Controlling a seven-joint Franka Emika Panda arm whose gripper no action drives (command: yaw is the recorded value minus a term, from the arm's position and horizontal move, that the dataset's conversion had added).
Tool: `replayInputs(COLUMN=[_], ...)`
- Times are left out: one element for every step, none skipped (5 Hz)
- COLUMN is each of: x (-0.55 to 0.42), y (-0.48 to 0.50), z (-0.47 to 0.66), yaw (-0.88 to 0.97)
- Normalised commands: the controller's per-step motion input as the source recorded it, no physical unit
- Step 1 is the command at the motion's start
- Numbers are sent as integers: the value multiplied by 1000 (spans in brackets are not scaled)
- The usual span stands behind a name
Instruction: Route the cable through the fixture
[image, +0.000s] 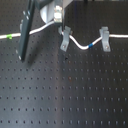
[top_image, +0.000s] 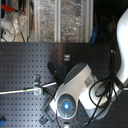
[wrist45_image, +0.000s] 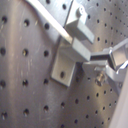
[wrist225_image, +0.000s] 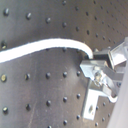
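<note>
Cable (image: 80, 44) lies across the tabletop's (image: 70, 95) far side in the first exterior view, already seated in two upright clips (image: 105, 39). The end effector (image: 59, 19) grips it. The slanted fixture (image: 25, 30) looks threaded.

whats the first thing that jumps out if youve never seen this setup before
The white cable stands out most, snaking across the dark perforated board in the first exterior view and passing two grey clips, one below the gripper and one toward the first exterior view's right. In the second exterior view, the pale bulky robot arm fills the foreground.
</note>
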Motion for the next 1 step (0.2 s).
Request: replayInputs(x=[-294], y=[-305], z=[62], yaw=[-600])
